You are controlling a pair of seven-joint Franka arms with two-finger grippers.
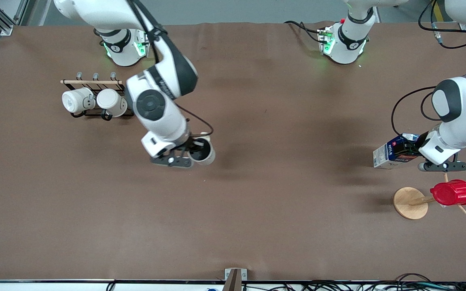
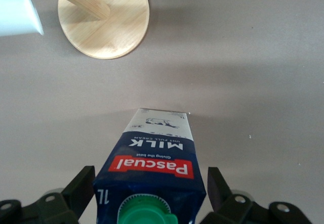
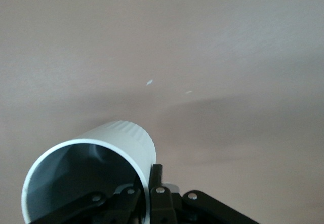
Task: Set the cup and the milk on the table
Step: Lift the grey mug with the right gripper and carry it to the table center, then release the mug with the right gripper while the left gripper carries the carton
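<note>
While the right gripper (image 1: pixel 194 155) clenched the rim of the cup (image 1: pixel 202 151), one finger inside and one outside, the cup hung tilted over the table (image 1: pixel 281 121), toward the front camera from the black-wire rack (image 1: pixel 95 99) with its two white mugs (image 1: pixel 93 102). The left gripper (image 1: pixel 413 147) was closing on the milk (image 1: pixel 392 152) at its green-capped top, fingers (image 2: pixel 76 193) on both sides. The carton stood upright on the table at the left arm's end, well apart from the rack. Red ribbed cup (image 1: pixel 452 192) sat on a wooden stand (image 1: pixel 410 203) near the milk.
</note>
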